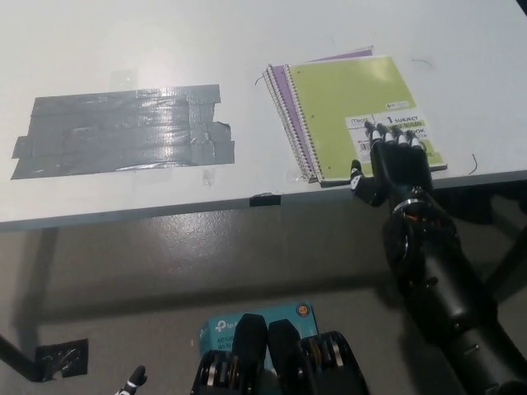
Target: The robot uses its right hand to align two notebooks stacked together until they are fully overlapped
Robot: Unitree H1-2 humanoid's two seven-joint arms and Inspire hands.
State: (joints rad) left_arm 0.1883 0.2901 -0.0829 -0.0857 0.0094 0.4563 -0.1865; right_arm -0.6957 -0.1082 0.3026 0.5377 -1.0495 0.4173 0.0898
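Notebooks [356, 111] lie stacked at the table's [247, 33] right near edge, purple peeking out left; I'd slide green leftward with my right hand [395, 160], fingers spread flat, holding nothing.

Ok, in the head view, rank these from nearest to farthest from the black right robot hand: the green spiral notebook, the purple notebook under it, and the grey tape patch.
Measured from the black right robot hand:
1. Green spiral notebook, under its fingertips.
2. Purple notebook, peeking out along the green one's left edge.
3. Grey tape patch, far toward the table's left.
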